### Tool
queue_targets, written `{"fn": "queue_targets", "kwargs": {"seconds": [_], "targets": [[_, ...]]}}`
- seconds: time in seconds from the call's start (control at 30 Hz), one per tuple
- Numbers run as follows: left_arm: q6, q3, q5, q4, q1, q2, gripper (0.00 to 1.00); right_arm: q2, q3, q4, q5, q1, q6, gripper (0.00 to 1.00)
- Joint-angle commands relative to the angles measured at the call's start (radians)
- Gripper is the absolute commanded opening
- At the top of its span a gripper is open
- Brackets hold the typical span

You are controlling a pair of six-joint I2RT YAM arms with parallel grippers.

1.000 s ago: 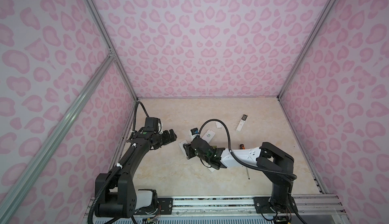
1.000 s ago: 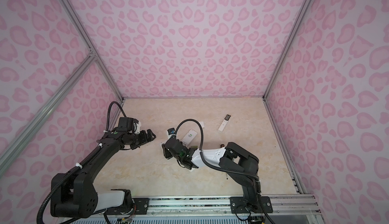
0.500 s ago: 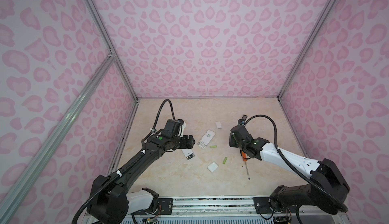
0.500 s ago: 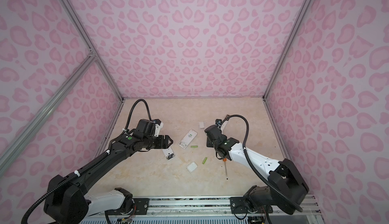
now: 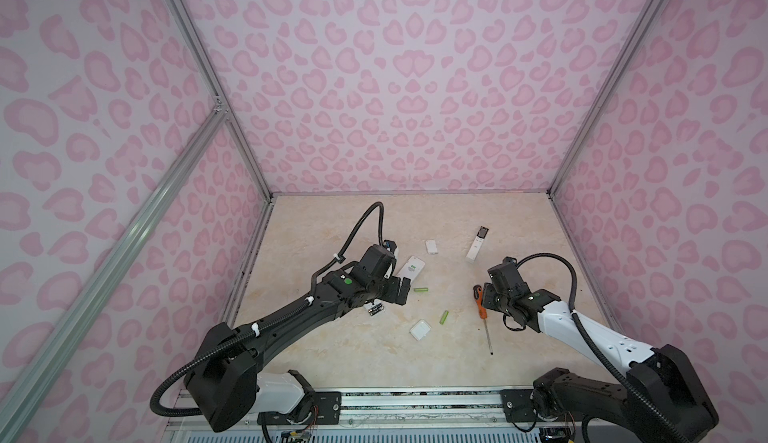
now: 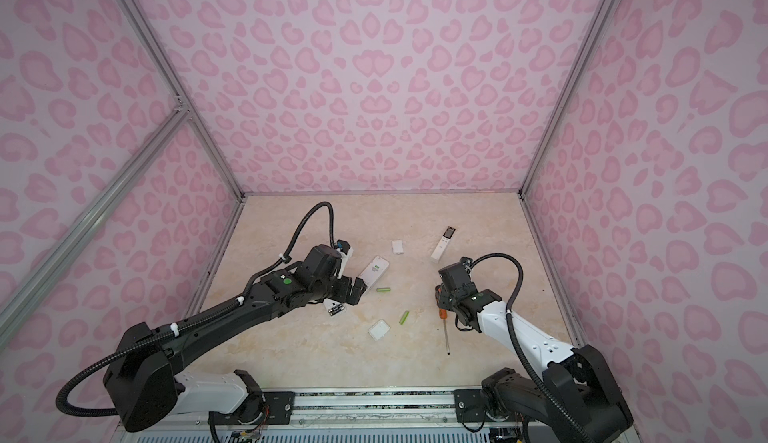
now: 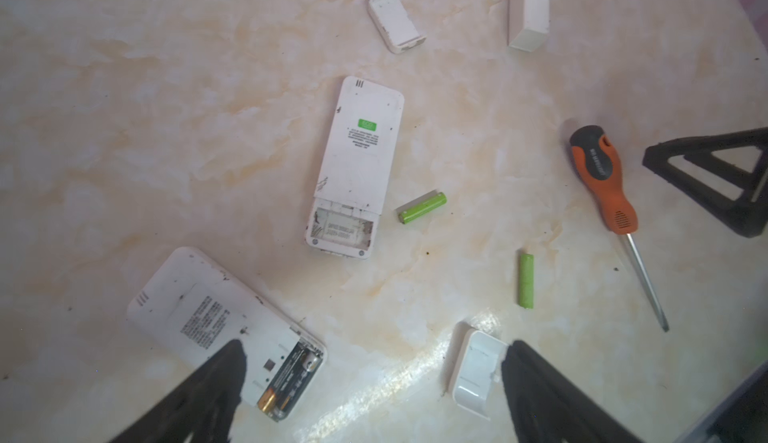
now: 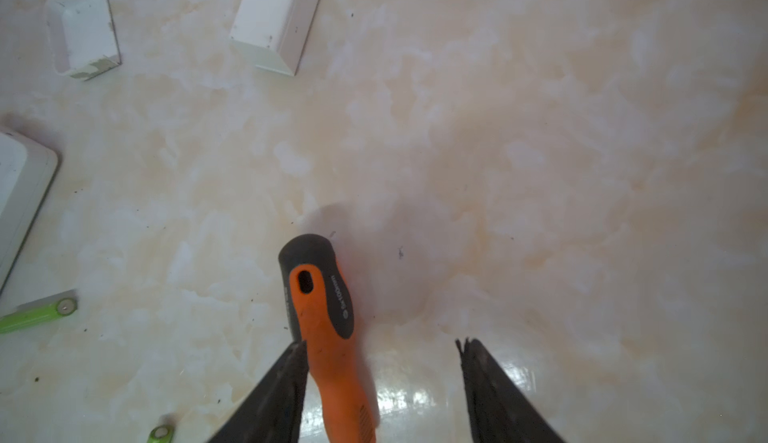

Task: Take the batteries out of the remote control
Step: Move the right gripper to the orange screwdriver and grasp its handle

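Batteries of the dark, gold-ended sort (image 7: 291,378) lay side by side in the open bay of the loaded remote (image 7: 208,316), not yet out, while two green batteries (image 7: 422,208) rested loose on the table (image 7: 124,87) near the emptied remote (image 7: 357,162). The left gripper (image 7: 372,353) hung above the table, jaws spread wide with nothing between them, one finger (image 7: 199,391) overlapping the loaded remote in the wrist view. The right gripper (image 8: 382,342) was parted too, low over the screwdriver (image 8: 328,328); the orange handle ran between the fingers but lay close against one, with a clear gap to the other, so it looked unclamped, though whether that finger touched the handle I could not tell. The step in hand seemed to be taking up the tool to lever out the dark pair. To do it well, the right arm would shift sideways until the handle sat centred, then close on the thick orange waist rather than the dark cap, so the shaft would not swing. The left jaws would best pin the loaded remote across its printed back, clear of the bay, and the tip should go under a gold end, lifting gently so the cell would not roll off.
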Motion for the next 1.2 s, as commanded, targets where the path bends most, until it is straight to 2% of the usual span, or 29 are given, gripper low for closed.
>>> {"fn": "queue_targets", "kwargs": {"seconds": [0.0, 0.13, 0.2, 0.3, 0.5, 0.7, 0.8, 0.97, 1.17], "targets": [[0.028, -0.017, -0.139, 0.028, -0.002, -0.031, 1.00, 0.048, 0.030, 0.053, -0.063, -0.004, -0.045, 0.60], [0.011, -0.020, -0.297, -0.011, -0.004, -0.052, 1.00, 0.136, 0.062, 0.075, -0.076, -0.006, -0.063, 0.59], [0.008, -0.032, -0.339, -0.007, -0.004, -0.072, 1.00, 0.179, 0.080, 0.074, -0.080, -0.007, -0.070, 0.58], [0.000, -0.043, -0.365, -0.005, -0.003, -0.103, 1.00, 0.231, 0.098, 0.060, -0.065, -0.008, -0.069, 0.55], [-0.006, -0.015, -0.374, -0.068, -0.003, -0.094, 0.99, 0.255, 0.069, 0.090, -0.043, -0.007, -0.052, 0.41], [0.009, -0.025, -0.295, -0.024, -0.004, -0.110, 0.96, 0.272, 0.040, 0.114, -0.068, -0.007, -0.033, 0.32], [0.006, -0.025, -0.253, -0.007, -0.004, -0.121, 0.94, 0.256, 0.028, 0.130, -0.071, -0.007, -0.016, 0.21], [-0.001, -0.033, -0.187, 0.018, -0.004, -0.153, 0.92, 0.165, 0.029, 0.149, -0.047, -0.007, 0.011, 0.06], [0.018, -0.050, -0.133, 0.077, -0.004, -0.233, 0.91, 0.039, 0.067, 0.187, -0.033, 0.013, 0.053, 0.00]]}}
